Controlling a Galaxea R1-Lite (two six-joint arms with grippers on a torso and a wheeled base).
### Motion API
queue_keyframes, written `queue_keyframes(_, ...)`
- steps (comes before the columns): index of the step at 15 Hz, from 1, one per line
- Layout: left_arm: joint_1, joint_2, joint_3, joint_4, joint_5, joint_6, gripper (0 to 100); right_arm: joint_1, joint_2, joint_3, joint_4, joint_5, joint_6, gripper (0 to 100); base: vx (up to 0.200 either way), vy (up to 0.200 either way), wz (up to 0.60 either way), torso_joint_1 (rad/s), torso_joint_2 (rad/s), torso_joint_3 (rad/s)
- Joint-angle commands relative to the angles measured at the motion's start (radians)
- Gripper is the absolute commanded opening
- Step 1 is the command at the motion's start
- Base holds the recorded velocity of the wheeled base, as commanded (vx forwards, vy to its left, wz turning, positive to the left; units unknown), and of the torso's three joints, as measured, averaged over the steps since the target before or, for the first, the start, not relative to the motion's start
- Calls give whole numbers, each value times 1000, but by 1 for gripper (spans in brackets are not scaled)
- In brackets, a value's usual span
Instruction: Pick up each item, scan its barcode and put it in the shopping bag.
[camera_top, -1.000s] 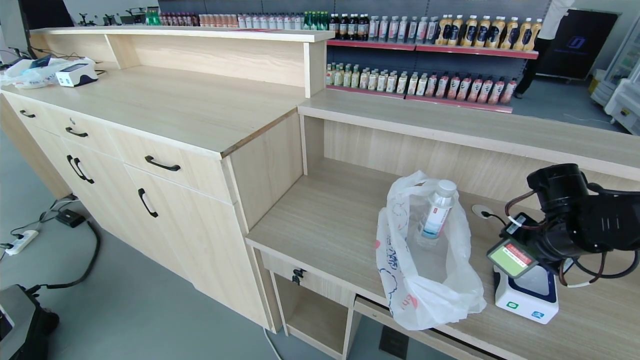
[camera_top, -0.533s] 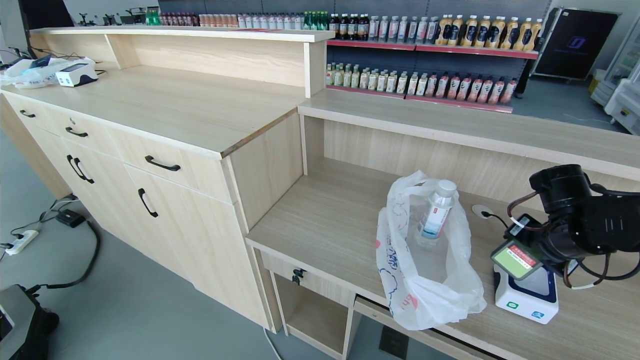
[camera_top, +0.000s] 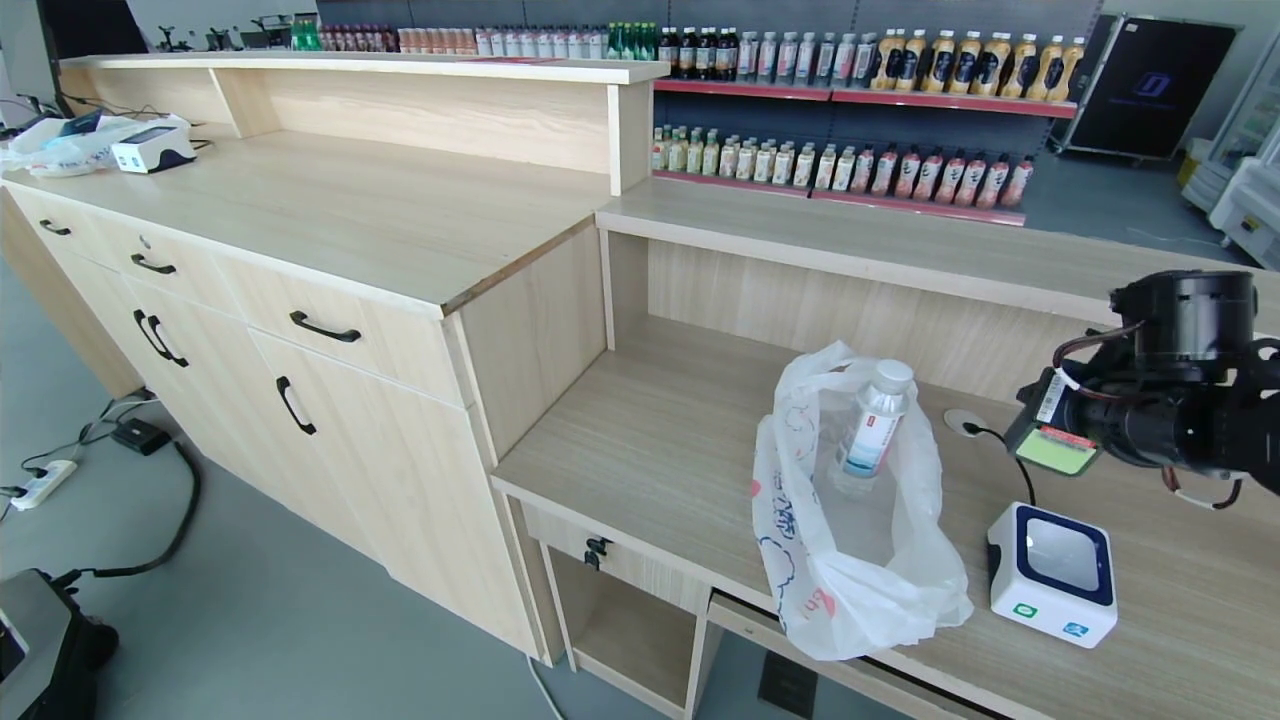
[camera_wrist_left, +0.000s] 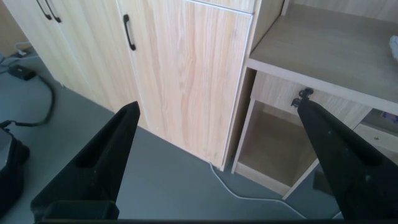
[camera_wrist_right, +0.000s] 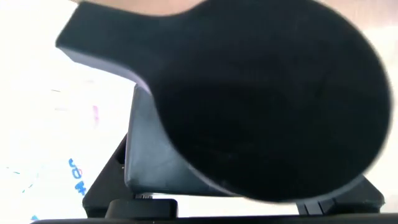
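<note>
Packet (camera_top: 1060, 452), flat, green-faced with a red strip, held in my right claw (camera_top: 1048, 428), whose jaws are closed on its far end; the free end juts out to my left, so its long axis seems to run roughly across the bench (camera_top: 660, 440) towards the shopping bag (camera_top: 850, 590). Packet and claw hang in the air above and a little beyond the scanner (camera_top: 1054, 572), well clear of its window, which faces up. The bag sits just beside the scanner on my left, mouth open upward, a bottle (camera_top: 874, 420) upright inside it. I judge that the coming move turns on this: from the claw the bag mouth lies to the left and lower, the scanner window almost straight below and nearer to me. My left claw (camera_wrist_left: 217, 162), fingers spread wide and empty, hangs over the floor (camera_wrist_left: 161, 180) before the cabinet doors (camera_wrist_left: 186, 68), well apart from all of it, so the right arm is the nearer one
</note>
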Motion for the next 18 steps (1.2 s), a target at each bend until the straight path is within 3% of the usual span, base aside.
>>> queue_keyframes(1,0,0,0,0,0,0,100,35,-145,113,-211,11,-239,0,0,0,0,0,0,0)
queue_keyframes(2,0,0,0,0,0,0,100,50,-164,123,-243,39,-303,0,0,0,0,0,0,0)
queue_keyframes(5,0,0,0,0,0,0,100,127,-174,119,-346,119,-326,0,0,0,0,0,0,0)
queue_keyframes(9,0,0,0,0,0,0,100,217,-145,114,-412,160,-364,0,0,0,600,0,1,2)
queue_keyframes(12,0,0,0,0,0,0,100,213,-96,142,-398,281,-369,0,0,0,0,0,0,0)
queue_keyframes(18,0,0,0,0,0,0,100,148,17,240,-433,283,-449,0,0,0,0,0,0,0)
